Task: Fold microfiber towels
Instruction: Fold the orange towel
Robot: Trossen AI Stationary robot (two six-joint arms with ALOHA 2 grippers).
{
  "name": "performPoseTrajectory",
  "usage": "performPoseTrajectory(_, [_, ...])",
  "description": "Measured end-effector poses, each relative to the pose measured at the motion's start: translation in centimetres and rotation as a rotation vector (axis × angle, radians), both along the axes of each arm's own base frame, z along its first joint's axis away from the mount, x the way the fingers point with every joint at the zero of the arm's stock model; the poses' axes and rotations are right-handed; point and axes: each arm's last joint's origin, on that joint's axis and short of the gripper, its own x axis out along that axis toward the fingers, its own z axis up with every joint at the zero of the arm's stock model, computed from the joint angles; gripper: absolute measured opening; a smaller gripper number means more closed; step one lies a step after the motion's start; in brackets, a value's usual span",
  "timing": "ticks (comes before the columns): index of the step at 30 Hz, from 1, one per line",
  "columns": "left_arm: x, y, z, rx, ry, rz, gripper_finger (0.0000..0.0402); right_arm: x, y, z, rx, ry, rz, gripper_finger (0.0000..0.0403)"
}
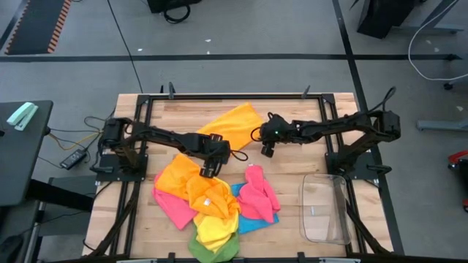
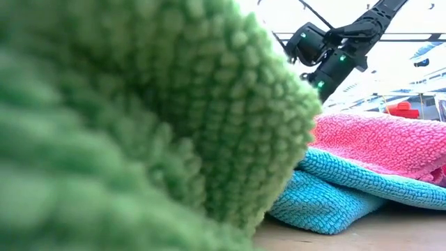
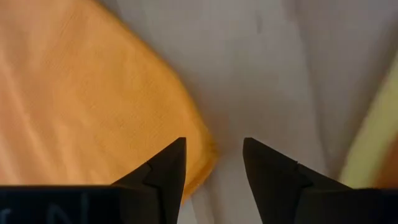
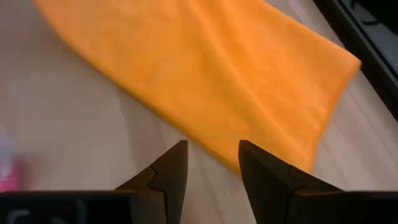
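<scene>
One orange microfiber towel (image 1: 234, 124) (image 4: 205, 68) lies spread flat on the table's far middle. Several more towels lie heaped at the near middle: orange (image 1: 184, 180) (image 3: 81, 93), pink (image 1: 257, 191) (image 2: 376, 143), blue (image 1: 252, 220) (image 2: 334, 192), yellow (image 1: 216, 228) and green (image 1: 216, 250) (image 2: 132, 118). My left gripper (image 1: 210, 169) (image 3: 214, 163) is open, pointing down at the near edge of the flat orange towel. My right gripper (image 1: 267, 151) (image 4: 212, 160) is open above the near edge of the flat orange towel, with nothing between its fingers. My left gripper stands open at the edge (image 3: 202, 155) of the flat orange towel, one finger (image 3: 168, 171) over the cloth and the other over bare table. Whether that finger touches the cloth I cannot tell.
A clear plastic bin (image 1: 325, 208) stands at the near right of the table. Bare wood shows between the flat orange towel and the heap, and along the far left. Black frame rails (image 1: 234, 96) run around the table's edges.
</scene>
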Motion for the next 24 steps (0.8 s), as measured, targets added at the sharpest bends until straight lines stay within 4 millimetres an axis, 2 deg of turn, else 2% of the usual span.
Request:
performPoseTrajectory(6, [0.1, 0.3, -0.8, -0.002, 0.022, 0.041, 0.0163, 0.4, 0.9, 0.2, -0.001, -0.024, 0.031, 0.0151])
performPoseTrajectory(11, [0.8, 0.0, -2.1, -0.131, 0.011, -0.003, 0.0154, 0.4, 1.4, 0.1, -0.006, -0.009, 0.057, 0.0151])
performPoseTrajectory(15, [1.2, -0.2, -2.6, -0.166, -0.006, -0.021, 0.0147, 0.4, 1.4, 0.1, -0.013, -0.006, 0.062, 0.0151])
performPoseTrajectory(19, [2.6, -0.4, -2.3, -0.182, -0.151, -0.045, 0.0141, 0.4, 1.3, 0.1, -0.014, -0.011, 0.06, 0.0151])
performPoseTrajectory(24, [3.5, -0.4, -0.9, -0.17, -0.286, -0.068, 0.0133, 0.4, 1.3, 0.2, -0.015, -0.014, 0.059, 0.0151])
